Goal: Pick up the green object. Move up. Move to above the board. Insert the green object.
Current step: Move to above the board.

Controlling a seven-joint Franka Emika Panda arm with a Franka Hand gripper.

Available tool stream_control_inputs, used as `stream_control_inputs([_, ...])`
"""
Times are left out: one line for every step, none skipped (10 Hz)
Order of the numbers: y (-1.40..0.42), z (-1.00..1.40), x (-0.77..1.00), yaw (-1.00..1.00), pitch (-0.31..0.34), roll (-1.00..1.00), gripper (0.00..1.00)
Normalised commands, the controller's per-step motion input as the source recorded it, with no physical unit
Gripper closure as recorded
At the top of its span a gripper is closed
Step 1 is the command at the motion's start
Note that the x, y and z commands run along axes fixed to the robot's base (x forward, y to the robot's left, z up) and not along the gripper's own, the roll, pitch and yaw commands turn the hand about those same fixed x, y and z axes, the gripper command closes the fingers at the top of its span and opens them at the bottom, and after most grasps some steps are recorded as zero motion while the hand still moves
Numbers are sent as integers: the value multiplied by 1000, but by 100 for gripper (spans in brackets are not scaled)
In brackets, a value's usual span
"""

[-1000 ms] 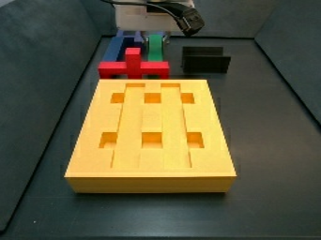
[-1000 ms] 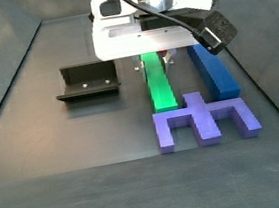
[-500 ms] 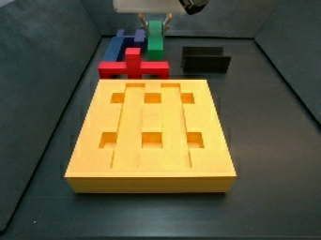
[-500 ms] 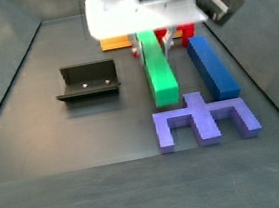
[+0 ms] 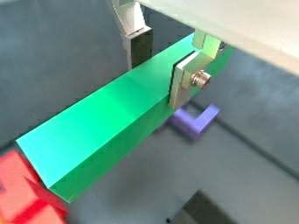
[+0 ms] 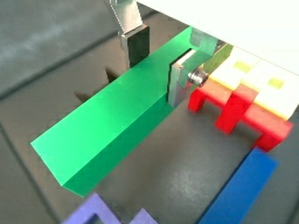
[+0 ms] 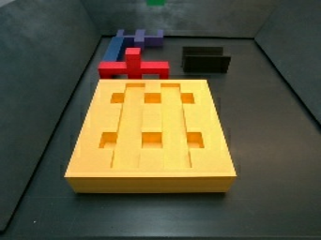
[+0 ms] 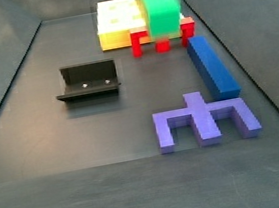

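Note:
My gripper is shut on the green object, a long plain green bar, with one silver finger on each long side near its middle. Both wrist views show this grip. The bar hangs level, high above the floor. In a side view only its blurred body shows at the top edge, and in a side view just its tip. The gripper itself is above both side views. The yellow-orange board lies flat with its six square holes open, and shows partly beyond the bar.
A red cross-shaped block lies against the board's end. A blue bar and a purple comb-shaped piece lie on the floor beside where the green bar lay. The black fixture stands apart. Dark walls enclose the floor.
The gripper has risen with the green bar in it, from the floor beside the blue bar up to the top edge of both side views.

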Motion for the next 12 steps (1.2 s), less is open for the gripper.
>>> stream_control_inputs([-8,1400,6,4,72,15,100])
stream_control_inputs([-5,839,17,1,66,13,100])
stream_control_inputs([3,341,42,0,69,9,100])
stream_control_inputs([-1400,177,29,-193,305,-29,100])
stream_control_inputs([-1400,173,27,-176,290,-15,100])
stream_control_inputs([-1400,186,30,-79,223,3,100])
stream_control_inputs([-1400,184,35,-45,165,-33,100])
stream_control_inputs([-1400,185,44,-15,121,-2,100])
stream_control_inputs([-1400,196,64,1,112,-8,100])
stream_control_inputs([-1400,196,79,3,120,-6,100])
stream_control_inputs([-1400,207,118,0,140,9,100])
stream_control_inputs([-983,149,120,12,153,7,100])
